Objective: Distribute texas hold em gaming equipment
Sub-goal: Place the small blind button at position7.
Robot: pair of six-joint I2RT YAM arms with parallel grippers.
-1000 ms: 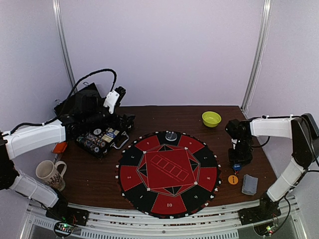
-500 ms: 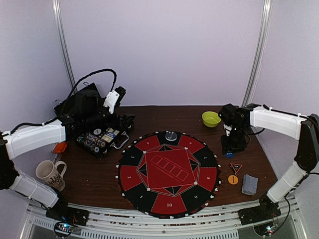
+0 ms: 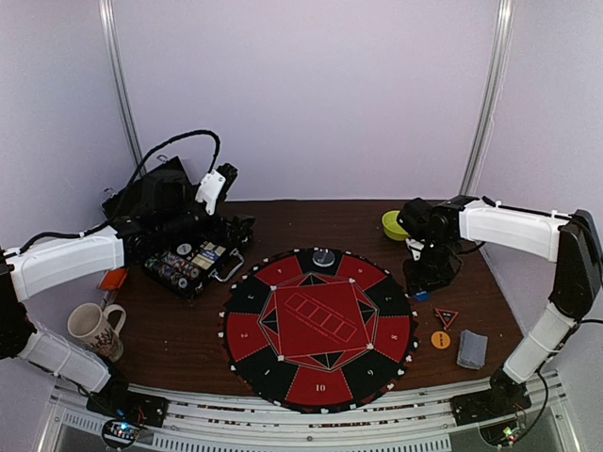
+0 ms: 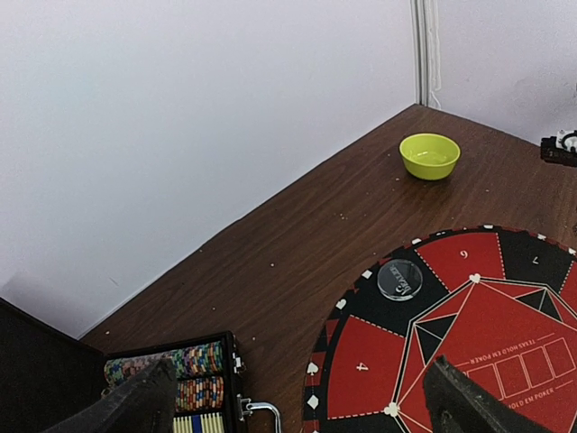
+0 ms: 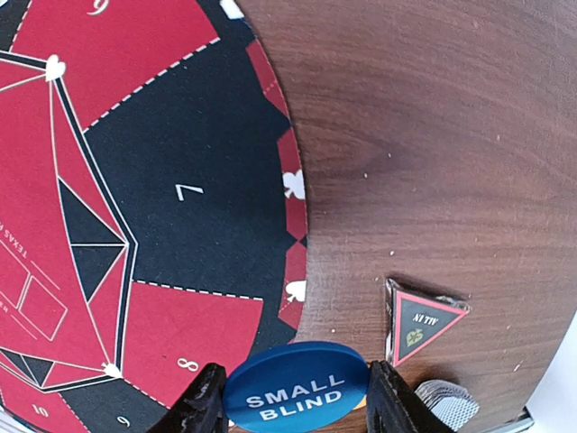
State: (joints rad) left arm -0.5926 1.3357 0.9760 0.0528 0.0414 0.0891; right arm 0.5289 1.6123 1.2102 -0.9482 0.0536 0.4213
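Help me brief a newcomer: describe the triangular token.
Start at the round mat. Just off its right edge, on bare wood, lies the triangular token, black with a red border; the orange disc and grey card stack nearby are round and rectangular.

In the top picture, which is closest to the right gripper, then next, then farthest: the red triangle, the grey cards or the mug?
From the right gripper:
1. Red triangle, just beside it.
2. Grey cards, near right corner.
3. Mug, far left side.
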